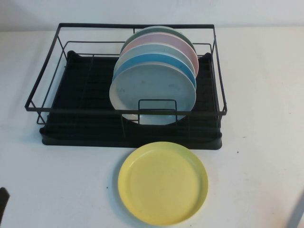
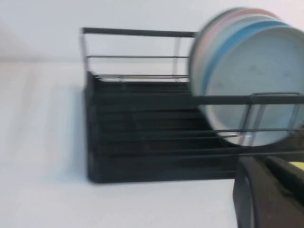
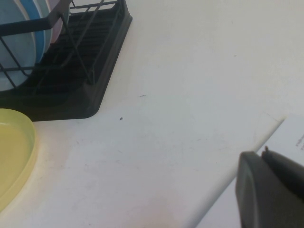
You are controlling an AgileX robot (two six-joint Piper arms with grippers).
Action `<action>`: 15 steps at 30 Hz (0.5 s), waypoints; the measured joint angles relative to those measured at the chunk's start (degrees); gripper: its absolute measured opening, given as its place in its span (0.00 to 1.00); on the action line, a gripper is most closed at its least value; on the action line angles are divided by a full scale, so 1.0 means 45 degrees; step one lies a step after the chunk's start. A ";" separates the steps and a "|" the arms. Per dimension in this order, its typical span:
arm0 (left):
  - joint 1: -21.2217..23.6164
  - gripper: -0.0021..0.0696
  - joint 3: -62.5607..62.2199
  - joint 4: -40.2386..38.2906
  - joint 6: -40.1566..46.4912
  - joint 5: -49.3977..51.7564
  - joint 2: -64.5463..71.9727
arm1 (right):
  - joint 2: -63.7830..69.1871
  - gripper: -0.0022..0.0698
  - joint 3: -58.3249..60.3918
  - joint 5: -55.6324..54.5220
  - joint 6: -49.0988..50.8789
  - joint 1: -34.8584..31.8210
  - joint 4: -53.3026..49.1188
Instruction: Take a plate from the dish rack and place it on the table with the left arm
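Note:
The pale-yellow plate (image 1: 163, 183) lies flat on the white table (image 1: 61, 185), just in front of the black wire dish rack (image 1: 85, 95). Its rim also shows in the right wrist view (image 3: 12, 156) and as a sliver in the left wrist view (image 2: 298, 165). My left gripper (image 1: 4, 204) is at the table's near left corner, well left of the plate; in its wrist view it (image 2: 266, 180) is shut and empty, facing the rack (image 2: 142, 142). My right gripper (image 3: 266, 166) is shut and empty at the near right edge (image 1: 297, 213).
Several plates stand upright in the rack's right half: a pale grey-blue one (image 1: 152, 92) in front, then a bright blue one (image 1: 142, 61), a pink one (image 1: 156, 42) and a green one (image 1: 152, 32). The edge (image 3: 237, 166) of a white, printed sheet or box on the table runs close by the right gripper.

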 joint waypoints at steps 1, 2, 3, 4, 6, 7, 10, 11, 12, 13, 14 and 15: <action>0.0000 0.03 0.0194 0.1790 -0.2279 0.0197 -0.0424 | 0.0000 0.00 0.0000 0.0000 0.0000 0.0000 0.0000; 0.0000 0.03 0.0352 0.3397 -0.4057 0.0371 -0.0631 | 0.0000 0.00 0.0000 0.0000 0.0000 0.0000 0.0000; 0.0000 0.03 0.0568 0.4714 -0.5979 0.0651 -0.0730 | 0.0000 0.00 0.0000 0.0000 0.0000 0.0000 0.0000; 0.0000 0.03 0.0793 0.5644 -0.7345 0.0853 -0.0795 | 0.0000 0.00 0.0000 0.0021 0.0000 0.0000 0.0000; 0.0000 0.03 0.1288 0.6451 -0.8289 0.1026 -0.0802 | 0.0000 0.00 0.0000 0.0021 0.0000 0.0000 0.0000; 0.0000 0.03 0.1511 0.6551 -0.8103 0.1026 -0.0802 | 0.0000 0.00 0.0000 0.0021 0.0000 0.0000 0.0000; 0.0000 0.03 0.1707 0.6042 -0.6378 0.0943 -0.0802 | 0.0000 0.00 0.0000 0.0021 0.0000 0.0000 0.0000; 0.0000 0.03 0.1707 0.5799 -0.5874 0.0968 -0.0802 | 0.0000 0.00 0.0000 0.0021 0.0000 0.0000 0.0000; 0.0000 0.03 0.1707 0.5566 -0.5367 0.1017 -0.0802 | 0.0000 0.00 0.0000 0.0021 0.0000 0.0000 0.0000; 0.0000 0.03 0.1707 0.5402 -0.5040 0.1080 -0.0802 | 0.0000 0.00 0.0000 0.0021 0.0000 0.0000 0.0000; 0.0000 0.03 0.1707 0.5325 -0.4789 0.1108 -0.0802 | 0.0000 0.00 0.0000 0.0021 0.0000 0.0000 0.0000; 0.0000 0.03 0.1707 0.5271 -0.4582 0.1108 -0.0802 | 0.0000 0.00 0.0000 0.0021 0.0000 0.0000 0.0000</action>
